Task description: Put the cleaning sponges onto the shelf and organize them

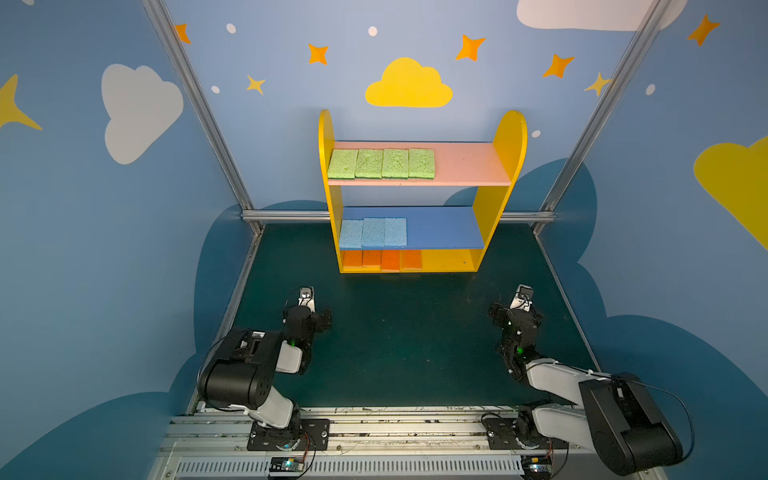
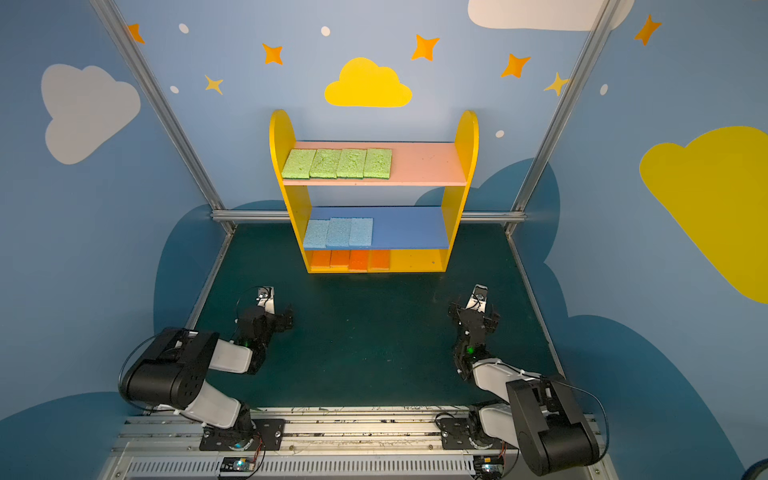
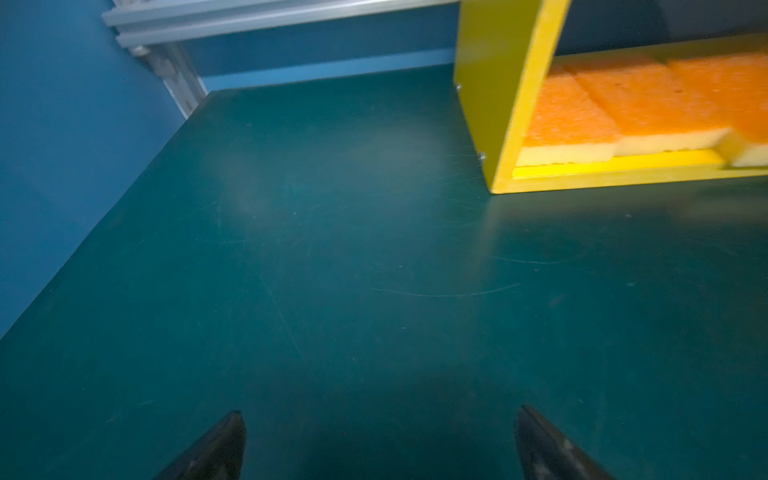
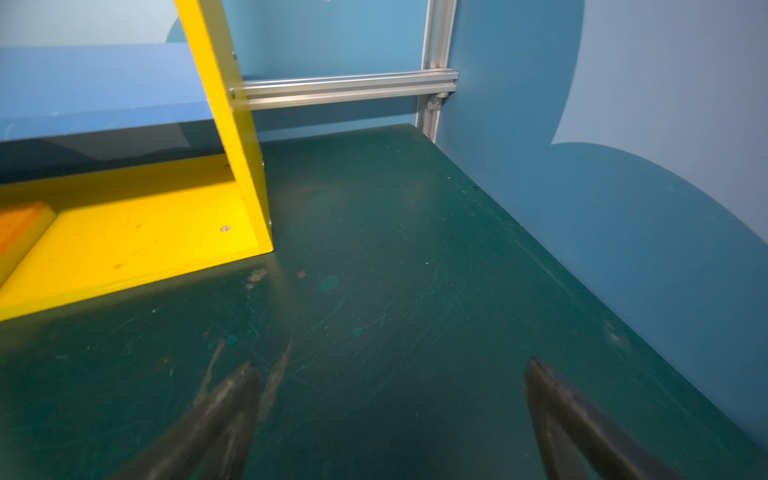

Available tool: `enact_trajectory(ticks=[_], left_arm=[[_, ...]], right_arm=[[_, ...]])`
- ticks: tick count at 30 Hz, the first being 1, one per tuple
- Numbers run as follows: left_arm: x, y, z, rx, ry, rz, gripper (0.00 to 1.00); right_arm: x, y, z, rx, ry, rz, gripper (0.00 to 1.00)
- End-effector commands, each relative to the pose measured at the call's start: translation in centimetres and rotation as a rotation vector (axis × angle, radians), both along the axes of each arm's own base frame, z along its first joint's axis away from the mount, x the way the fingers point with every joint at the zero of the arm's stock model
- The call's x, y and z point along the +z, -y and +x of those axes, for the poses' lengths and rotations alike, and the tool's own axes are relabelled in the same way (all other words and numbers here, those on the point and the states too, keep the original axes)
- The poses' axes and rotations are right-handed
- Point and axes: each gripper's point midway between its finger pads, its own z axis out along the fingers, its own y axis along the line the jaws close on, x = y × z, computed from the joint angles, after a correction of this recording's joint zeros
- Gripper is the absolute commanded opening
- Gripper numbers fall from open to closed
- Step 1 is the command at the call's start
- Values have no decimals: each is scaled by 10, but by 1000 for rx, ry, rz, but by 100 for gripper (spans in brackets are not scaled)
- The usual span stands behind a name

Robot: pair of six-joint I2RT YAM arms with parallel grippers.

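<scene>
A scuffed dark green tabletop [image 1: 407, 340] is lying between blue walls [image 1: 83, 249] painted with clouds and stars, aluminium rails [image 1: 286, 216] framing the corners. The shelf [image 1: 509, 137] is standing at the back, holding green sponges [image 1: 381, 163] on its pink board, blue sponges [image 1: 373, 232] on its blue board, orange sponges [image 1: 381, 259] on its base, all toward its left end. Left fingers [image 3: 224, 444] and right fingers [image 4: 224, 415] are hovering spread apart, empty, over the tabletop's front.

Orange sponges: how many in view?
4 orange sponges, side by side on the yellow base of the shelf, filling its left half. The blue board hides their backs; more could sit behind.
</scene>
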Motion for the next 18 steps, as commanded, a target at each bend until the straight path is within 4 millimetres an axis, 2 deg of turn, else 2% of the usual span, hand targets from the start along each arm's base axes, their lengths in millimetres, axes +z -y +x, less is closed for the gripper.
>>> enact_trajectory(ticks=[1,3,7,9,11,18], left_arm=[[32,5,21,-33,93,-4,100],[28,0,30,-16,45,-21,100],[25,-1,35,-53,3,-80,100],[26,0,35,-53,4,-79,100],[25,-1,35,-52,3,-80,100],[27,1,32,-60,12,-68,100]], right_arm=[[2,-21,13,121,-19,-46,97],[-5,-27,19,181,-50,-48,97],[-17,-15,40,153,-144,19,98],[-28,-5,54,127,-256,56,97],[-34,3,55,136,-286,151,97],[-33,2,55,133,-287,142,97]])
